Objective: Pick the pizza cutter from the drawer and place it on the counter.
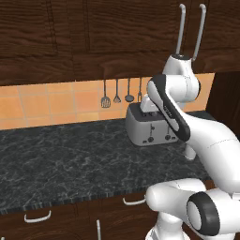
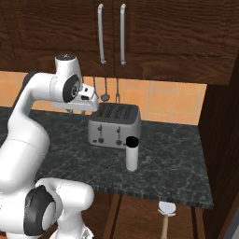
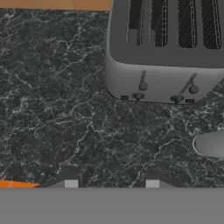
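Observation:
The pizza cutter (image 2: 166, 210), with a whitish round wheel and a tan handle, lies below the front edge of the counter (image 2: 172, 158) at the right. The drawer around it is hard to make out. My gripper (image 2: 77, 111) hangs over the dark marbled counter (image 1: 70, 159), just left of the toaster (image 2: 114, 123) and far above the cutter. In the hand view the gripper (image 3: 111, 183) looks straight down on the stone (image 3: 57, 109). Its two fingertips stand apart with nothing between them.
A silver toaster (image 1: 147, 126) stands at the back of the counter. A white shaker with a black cap (image 2: 132, 153) is in front of it. Dark utensils (image 1: 117, 91) hang on the orange tiled wall. Shut drawers with handles (image 1: 37, 217) run under the counter.

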